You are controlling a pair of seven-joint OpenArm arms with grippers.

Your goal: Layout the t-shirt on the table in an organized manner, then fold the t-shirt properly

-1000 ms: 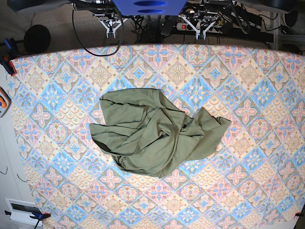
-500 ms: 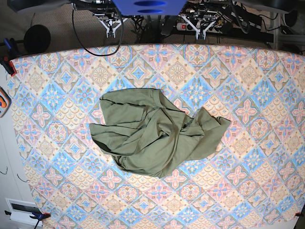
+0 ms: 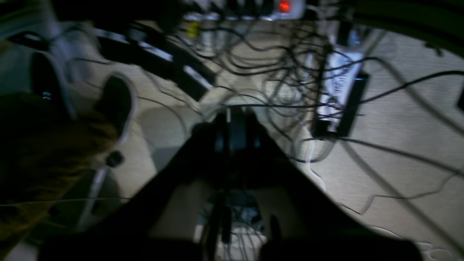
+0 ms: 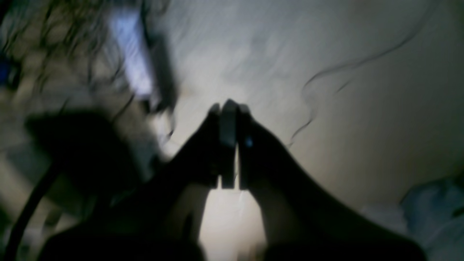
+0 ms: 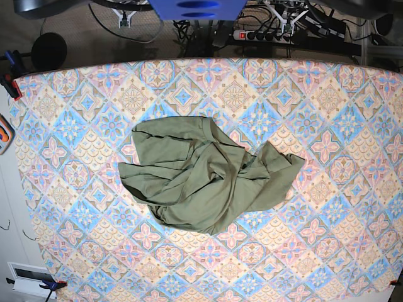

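Lying in a crumpled heap, the t-shirt (image 5: pixel 204 179) sits near the middle of the counter (image 5: pixel 327 94), a little toward the left edge in the base view, well clear of all four edges. Cloth is bunched and twisted, with deep folds running through the centre; one lobe spreads flat toward the far-left side, another reaches out toward the right edge and ends in a ragged point. Nothing touches the shirt. Both arms are off the counter, beyond its far edge. Left end effector (image 3: pixel 232 125): left wrist view is dark and blurred, fingers appear pressed together with no gap, nothing between them; it hangs over pale floor strewn with black cables (image 3: pixel 290 72), a power strip (image 3: pixel 253 5) with a red light at the top of that view. Right end effector (image 4: pixel 229 141): right wrist view is heavily blurred, fingers meet at the tips with only a thin slit of light lower down, nothing gripped; pale floor and a thin wavy cable (image 4: pixel 326 90) behind it. In the base view both end effectors show only as small pale shapes above the far edge, left (image 5: pixel 286 19) and right (image 5: pixel 126 17).
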